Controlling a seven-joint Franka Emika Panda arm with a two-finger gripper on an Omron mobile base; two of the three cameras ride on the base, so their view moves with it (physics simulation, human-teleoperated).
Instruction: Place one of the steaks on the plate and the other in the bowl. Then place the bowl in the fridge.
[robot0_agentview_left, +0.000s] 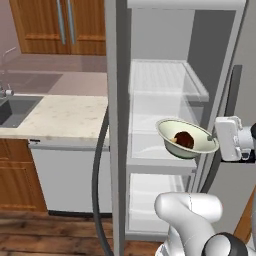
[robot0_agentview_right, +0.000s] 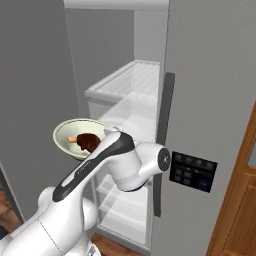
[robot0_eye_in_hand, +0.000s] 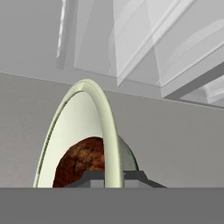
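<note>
— Cream-white bowl (robot0_agentview_left: 187, 138) hangs tilted in front of the open fridge (robot0_agentview_left: 165, 100), with the dark brown steak (robot0_agentview_left: 184, 139) inside it. We judge the tilt the main risk: if it tips further, the steak could slide out.

— Agreed. We also worry the rim could knock the edge of the shelf (robot0_agentview_left: 167, 80) on the way in and twist out of our grip.

— Our pincer (robot0_eye_in_hand: 114, 178) is nearly closed, clamped on the bowl's rim, one tip on either side of the wall.

— So the bowl sits edge-on straight ahead of the pincer, in the air beside the middle shelves, not yet resting on one.
</note>
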